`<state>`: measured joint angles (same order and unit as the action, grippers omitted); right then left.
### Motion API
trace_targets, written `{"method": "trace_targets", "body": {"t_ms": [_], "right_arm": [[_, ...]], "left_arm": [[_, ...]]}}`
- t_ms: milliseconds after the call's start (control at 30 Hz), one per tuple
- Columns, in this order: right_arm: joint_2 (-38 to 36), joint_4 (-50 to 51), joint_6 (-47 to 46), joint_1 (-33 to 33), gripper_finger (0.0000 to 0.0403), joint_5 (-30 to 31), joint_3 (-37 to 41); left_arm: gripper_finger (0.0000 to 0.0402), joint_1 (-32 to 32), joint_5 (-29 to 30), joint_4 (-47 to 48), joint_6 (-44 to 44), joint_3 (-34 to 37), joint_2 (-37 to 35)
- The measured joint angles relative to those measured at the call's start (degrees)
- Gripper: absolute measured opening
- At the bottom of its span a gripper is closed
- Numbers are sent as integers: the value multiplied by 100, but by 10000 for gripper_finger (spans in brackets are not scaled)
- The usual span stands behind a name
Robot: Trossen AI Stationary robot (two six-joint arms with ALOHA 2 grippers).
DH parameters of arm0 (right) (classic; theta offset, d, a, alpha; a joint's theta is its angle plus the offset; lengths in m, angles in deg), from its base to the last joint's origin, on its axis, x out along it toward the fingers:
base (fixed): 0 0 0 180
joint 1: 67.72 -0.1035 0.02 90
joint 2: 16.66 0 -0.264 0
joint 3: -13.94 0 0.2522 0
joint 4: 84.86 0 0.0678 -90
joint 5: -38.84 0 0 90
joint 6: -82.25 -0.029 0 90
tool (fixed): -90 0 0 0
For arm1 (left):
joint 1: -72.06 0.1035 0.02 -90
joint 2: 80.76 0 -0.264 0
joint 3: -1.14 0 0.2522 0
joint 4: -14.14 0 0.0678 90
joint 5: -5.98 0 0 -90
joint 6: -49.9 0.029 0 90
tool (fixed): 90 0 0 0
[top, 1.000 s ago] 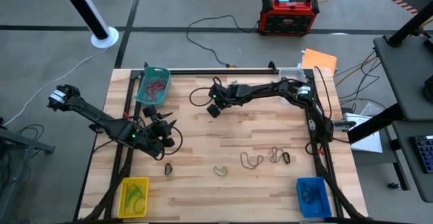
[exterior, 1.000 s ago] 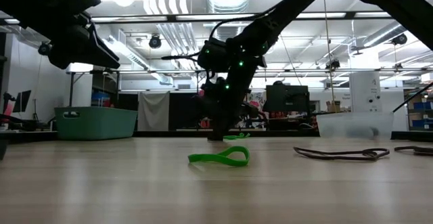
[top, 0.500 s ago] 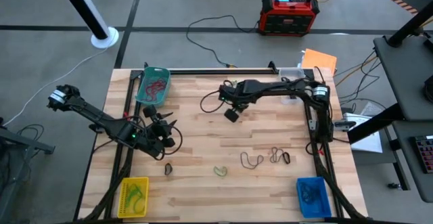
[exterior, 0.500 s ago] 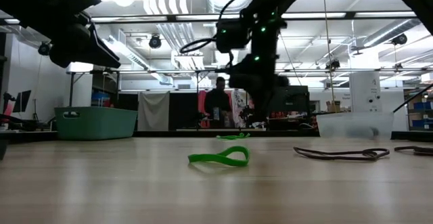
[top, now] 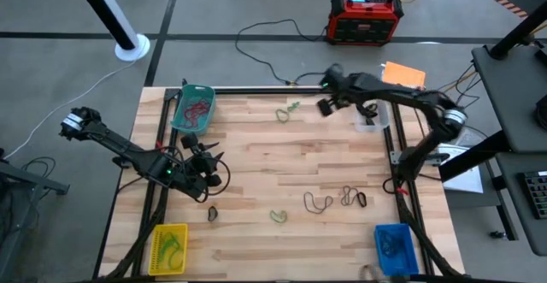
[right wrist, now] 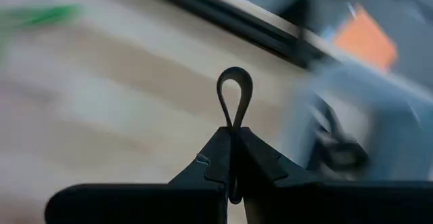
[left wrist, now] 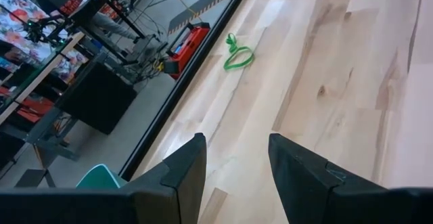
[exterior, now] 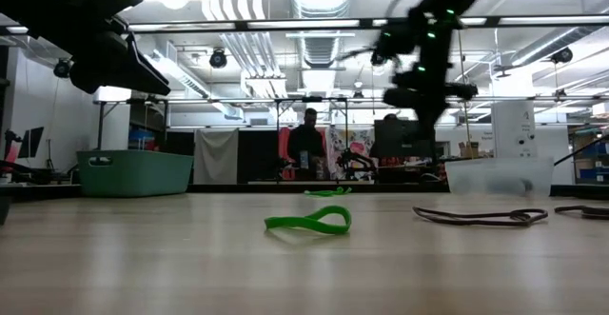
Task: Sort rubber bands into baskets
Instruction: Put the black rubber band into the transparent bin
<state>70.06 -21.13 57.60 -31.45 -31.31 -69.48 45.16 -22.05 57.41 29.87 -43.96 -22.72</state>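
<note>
R gripper [top: 326, 106] is pinched tight on a dark rubber band [right wrist: 234, 97]; in the right wrist view a small loop of it stands up from between the closed fingertips. In the high view this gripper sits near the table's far edge, just beside the clear basket [top: 370, 118], which lies to its right-hand side of that picture, close by. The band's loop points out ahead of the gripper, along the fingers' line. Judged from this: the coming move turns on crossing that short gap sideways to get above the clear basket, then letting go.

L gripper [left wrist: 233, 173] waits w/ fingers apart, nothing between them, well apart from the clear basket, over the table's left half. A green band [left wrist: 237, 53] lies ahead of it near the far edge. R arm is much the nearer to the clear basket. Teal basket [top: 193, 108] is at the far left corner; yellow basket [top: 169, 247] and blue basket [top: 394, 247] at the near corners
</note>
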Motion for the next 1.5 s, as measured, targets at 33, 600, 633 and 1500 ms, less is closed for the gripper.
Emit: {"method": "trace_targets", "body": {"t_ms": [33,600,633,1500], "right_arm": [[-157,-1,-219,214,13,10,194],[-1130,-61,-873,1040,13,555,1685],[-1121,-62,-878,1039,13,593,1685],[-981,-45,-833,1038,89,402,1685]], "left_arm": [[146,0,0,0,0,0,0],[146,0,0,-2,90,0,0],[146,0,0,-1,90,0,0],[146,-1,0,-226,92,-2,0]]}}
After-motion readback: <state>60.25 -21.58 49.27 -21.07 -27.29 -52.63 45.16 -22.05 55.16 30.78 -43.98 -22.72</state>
